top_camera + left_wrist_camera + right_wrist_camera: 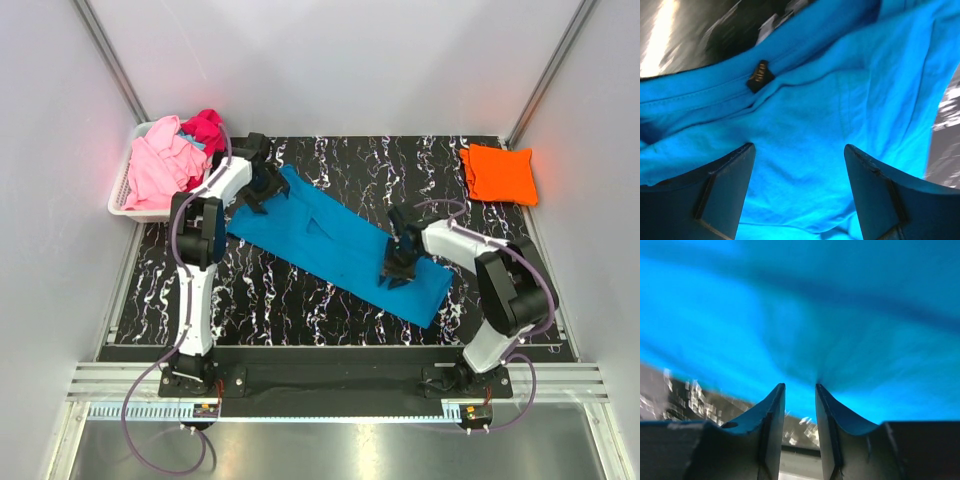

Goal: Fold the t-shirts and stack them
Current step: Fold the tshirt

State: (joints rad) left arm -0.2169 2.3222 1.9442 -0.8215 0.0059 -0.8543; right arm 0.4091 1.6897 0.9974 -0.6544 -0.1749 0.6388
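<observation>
The blue t-shirt (330, 240) lies flat on the black marbled table (250, 290). Its long axis runs diagonally from the upper left of the top view to the lower right, with an arm at each end. The left gripper (262, 190) is over the upper-left end and the right gripper (398, 272) is near the lower-right end, so each arm is closest to its own end.

The left wrist view shows wide-open jaws holding nothing, just above the cloth near a small black label (760, 76). The right wrist view, which is blurred, shows something the top view hides: the jaws are nearly together, and their tips are slightly apart over the shirt, not pinching it.

A folded orange t-shirt (498, 173) sits at the upper right.
</observation>
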